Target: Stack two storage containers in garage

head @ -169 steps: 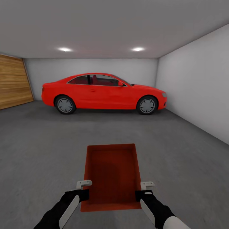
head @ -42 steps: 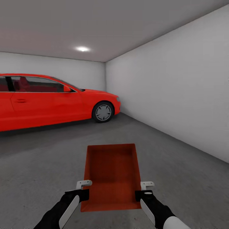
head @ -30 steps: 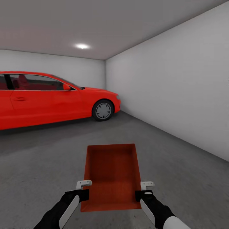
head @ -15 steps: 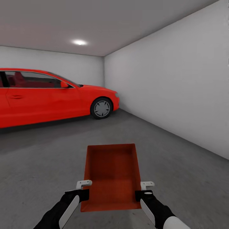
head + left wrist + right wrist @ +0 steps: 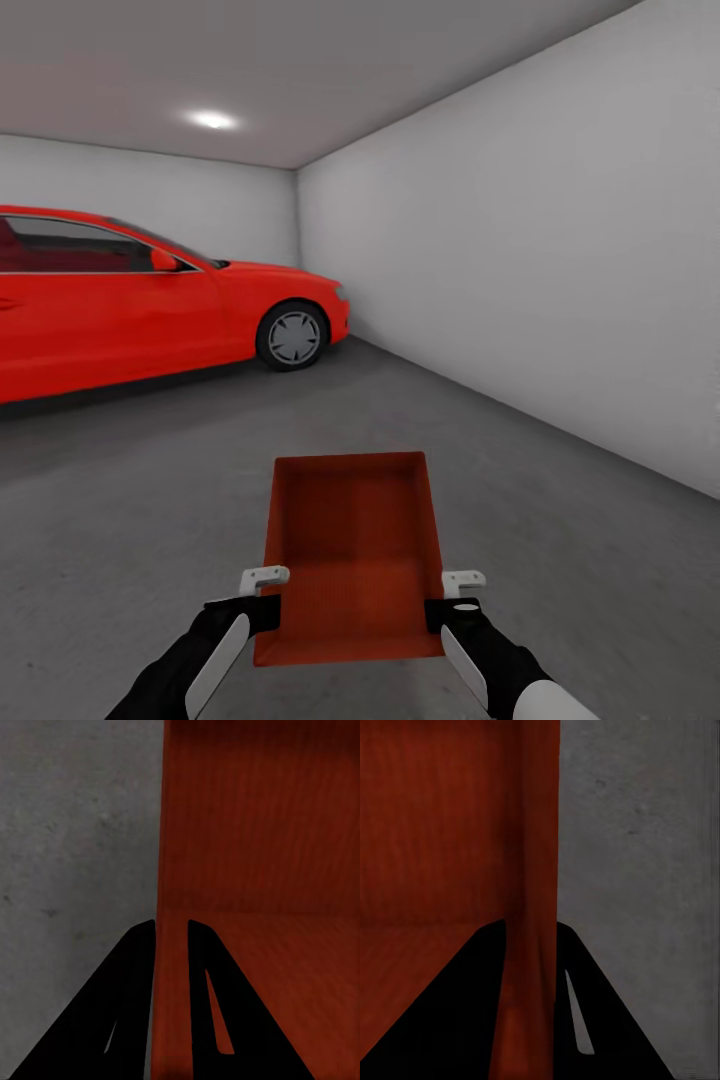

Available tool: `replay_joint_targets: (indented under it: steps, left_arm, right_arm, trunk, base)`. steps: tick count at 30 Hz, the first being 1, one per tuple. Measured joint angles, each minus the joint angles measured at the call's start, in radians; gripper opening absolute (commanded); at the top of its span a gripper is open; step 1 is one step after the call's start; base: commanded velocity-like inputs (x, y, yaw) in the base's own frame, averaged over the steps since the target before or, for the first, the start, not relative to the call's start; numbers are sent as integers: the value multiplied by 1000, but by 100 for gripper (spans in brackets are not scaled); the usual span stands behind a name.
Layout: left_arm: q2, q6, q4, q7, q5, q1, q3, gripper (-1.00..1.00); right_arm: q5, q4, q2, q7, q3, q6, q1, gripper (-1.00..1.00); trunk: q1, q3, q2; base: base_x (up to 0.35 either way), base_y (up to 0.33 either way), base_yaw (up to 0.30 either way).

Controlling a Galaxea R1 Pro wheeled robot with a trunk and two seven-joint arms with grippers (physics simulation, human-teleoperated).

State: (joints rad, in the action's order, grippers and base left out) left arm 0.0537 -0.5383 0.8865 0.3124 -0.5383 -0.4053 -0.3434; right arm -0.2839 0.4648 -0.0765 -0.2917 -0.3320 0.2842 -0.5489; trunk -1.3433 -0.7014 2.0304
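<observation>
Above grey floor, both jaws clamped on storage container side walls.

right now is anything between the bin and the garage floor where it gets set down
Nothing visible. The container is held by the left claw and right claw over bare grey floor; the red car stands well off, ahead on the left.

The head camera has swung rightward. The red car now sits further left in the head view, its rear cut off. More of the grey-white side wall shows.
</observation>
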Motion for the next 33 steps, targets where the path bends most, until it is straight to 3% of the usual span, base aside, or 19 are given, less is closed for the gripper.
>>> replay_joint_targets:
  steps: [33]
  left_arm:
    - [0, 0, 0, 0, 0, 0, 0, -100]
  right_arm:
    - [-1, 0, 0, -1, -1, 0, 0, -100]
  trunk:
    - [0, -27, 0]
  base:
    - [0, 0, -236]
